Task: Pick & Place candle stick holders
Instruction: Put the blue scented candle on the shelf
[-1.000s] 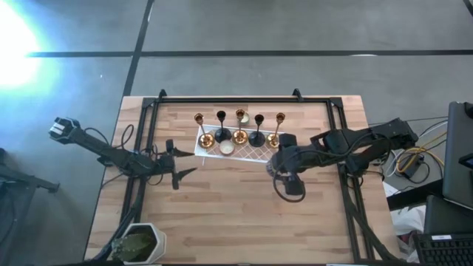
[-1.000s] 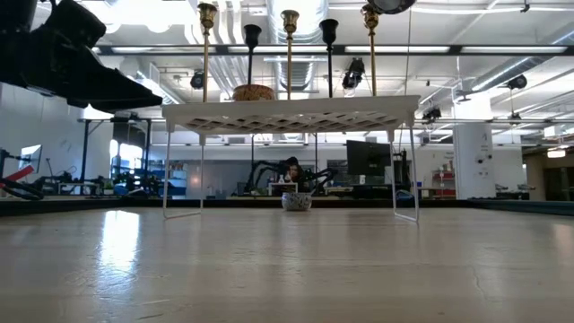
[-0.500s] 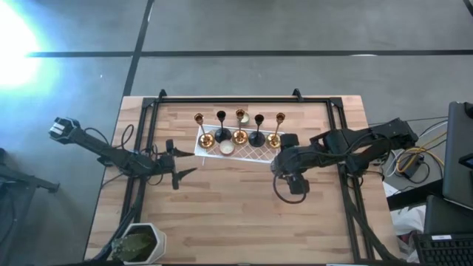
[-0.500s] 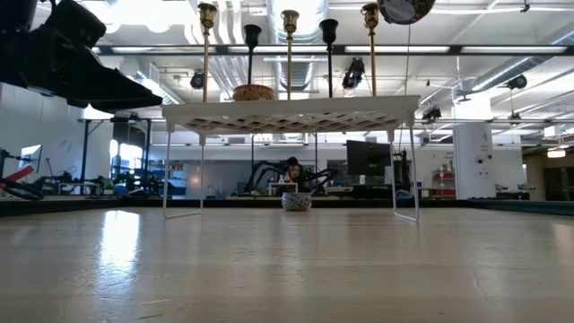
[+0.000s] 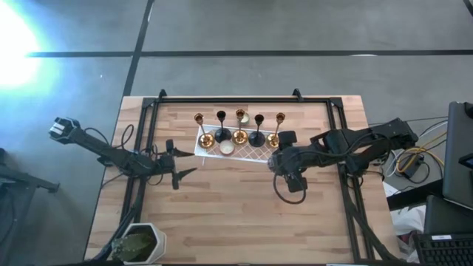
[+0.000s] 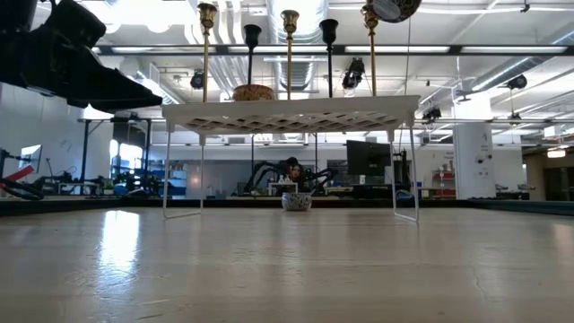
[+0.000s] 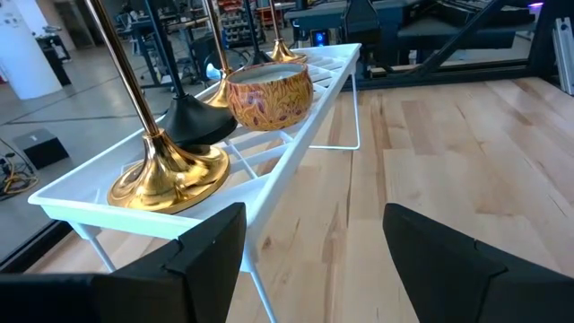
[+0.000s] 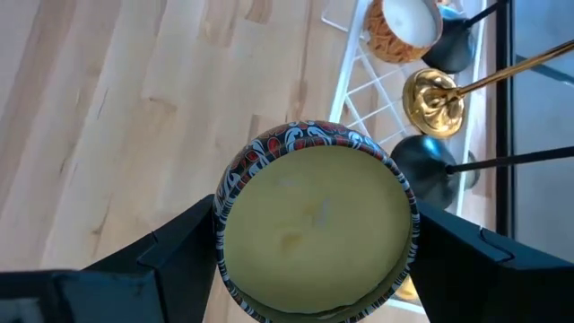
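Since a second ago the right pincer (image 5: 283,159) has drawn slightly closer to the white lattice tray (image 5: 251,153), and in the low view the patterned tin candle (image 6: 392,8) it carries has shifted a little near the top edge; the left arm has not moved. The right pincer's fingers (image 8: 175,248) stand wide and clamp that round tin with its pale-yellow wax, held above the wooden worktop (image 5: 229,214) just beside the tray's right end.

The left pincer (image 5: 179,164) hangs low over the worktop off the tray's left end, its jaws well apart and gripping nothing.

The five candle stick holders (image 5: 239,137) stand upright in a row along the tray's far side, alternating gold, black, gold, black, gold. In the left wrist view the nearest gold holder (image 7: 168,178) sits at the tray's near corner, a black base (image 7: 199,120) right behind it. A second tin candle (image 5: 227,148) rests on the tray in front of the row, towards its left end.
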Action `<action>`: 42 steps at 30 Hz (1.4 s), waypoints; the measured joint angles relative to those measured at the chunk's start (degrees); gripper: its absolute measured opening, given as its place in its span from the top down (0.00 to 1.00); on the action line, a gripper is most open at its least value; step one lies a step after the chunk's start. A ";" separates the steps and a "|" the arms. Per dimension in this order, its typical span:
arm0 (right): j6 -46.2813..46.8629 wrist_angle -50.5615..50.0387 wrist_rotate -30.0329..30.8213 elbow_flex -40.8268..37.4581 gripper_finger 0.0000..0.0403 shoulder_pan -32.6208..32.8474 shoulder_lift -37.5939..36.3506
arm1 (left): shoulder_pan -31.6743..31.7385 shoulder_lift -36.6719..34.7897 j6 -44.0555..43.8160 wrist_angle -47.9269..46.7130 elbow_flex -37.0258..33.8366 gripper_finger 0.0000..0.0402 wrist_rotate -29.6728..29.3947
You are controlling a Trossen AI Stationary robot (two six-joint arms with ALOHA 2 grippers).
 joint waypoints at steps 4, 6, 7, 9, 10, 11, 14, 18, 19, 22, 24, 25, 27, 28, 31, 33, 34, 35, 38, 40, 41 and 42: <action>-2.32 0.07 2.16 0.00 0.29 0.00 0.09 | 0.00 0.00 0.00 -0.01 0.00 0.33 -0.01; -3.27 0.86 2.65 0.00 0.29 0.00 0.11 | 0.00 0.00 0.00 -0.01 0.00 0.33 0.00; -3.79 1.32 2.65 0.00 0.29 0.00 0.11 | 0.00 0.00 0.00 0.00 0.00 0.33 -0.01; -5.20 1.63 2.43 0.00 0.29 0.00 0.11 | 0.04 0.00 0.00 0.00 0.00 0.33 -0.01; -6.28 1.71 2.28 0.00 0.29 0.00 0.12 | 0.03 0.00 0.00 -0.01 0.00 0.33 -0.02; -7.45 1.78 2.24 0.00 0.29 0.01 0.13 | 0.04 0.00 0.00 0.01 0.00 0.33 -0.01; -14.91 2.15 0.29 0.00 0.29 0.00 0.13 | 0.02 0.00 0.00 0.01 0.00 0.33 -0.02; -26.44 2.79 -2.34 0.00 0.29 0.04 0.11 | 0.02 0.00 0.00 0.00 0.00 0.33 -0.02; -28.47 2.79 -2.56 0.00 0.29 0.04 0.11 | 0.02 0.00 0.00 0.00 0.00 0.33 -0.02; -36.52 1.84 -3.58 0.00 0.29 -0.19 0.32 | 0.02 0.00 0.00 0.01 0.00 0.33 -0.02; -41.48 1.78 -3.99 0.00 0.29 -1.10 0.94 | 0.02 0.00 0.00 -0.01 0.00 0.33 -0.02; -43.43 1.60 -3.99 0.00 0.29 -1.63 1.29 | 0.02 0.00 0.00 -0.01 0.00 0.33 -0.02; -46.59 0.87 -3.97 0.00 0.29 -2.97 2.26 | 0.02 0.00 0.00 -0.01 0.00 0.33 -0.02; -47.93 0.76 -3.96 0.00 0.29 -3.64 2.59 | 0.02 0.00 0.00 0.00 0.00 0.33 -0.02; -51.69 0.65 -3.87 0.00 0.29 -5.17 3.78 | 0.02 0.00 0.00 0.00 0.00 0.33 -0.03; -54.14 0.67 -4.07 0.12 0.29 -5.88 4.47 | 0.02 0.00 0.00 -0.01 0.00 0.33 -0.02; -55.27 0.60 -4.42 0.20 0.29 -6.19 4.76 | 0.02 0.00 0.00 -0.01 0.00 0.33 -0.02; -56.23 0.47 -5.04 0.27 0.29 -6.59 4.97 | 0.02 0.00 0.00 -0.01 0.00 0.33 -0.02; -57.72 -0.49 -6.98 0.73 0.29 -7.89 5.71 | 0.02 0.00 0.00 0.01 0.00 0.33 -0.04; -58.30 -1.08 -7.78 1.15 0.29 -8.61 6.25 | 0.02 0.00 0.00 0.00 0.00 0.33 -0.03; -58.83 -1.35 -8.19 1.37 0.29 -8.97 6.66 | 0.02 0.00 0.00 -0.01 0.00 0.33 -0.03; -59.40 -1.41 -8.61 1.66 0.29 -9.27 6.93 | 0.02 0.00 0.00 -0.01 0.00 0.33 -0.02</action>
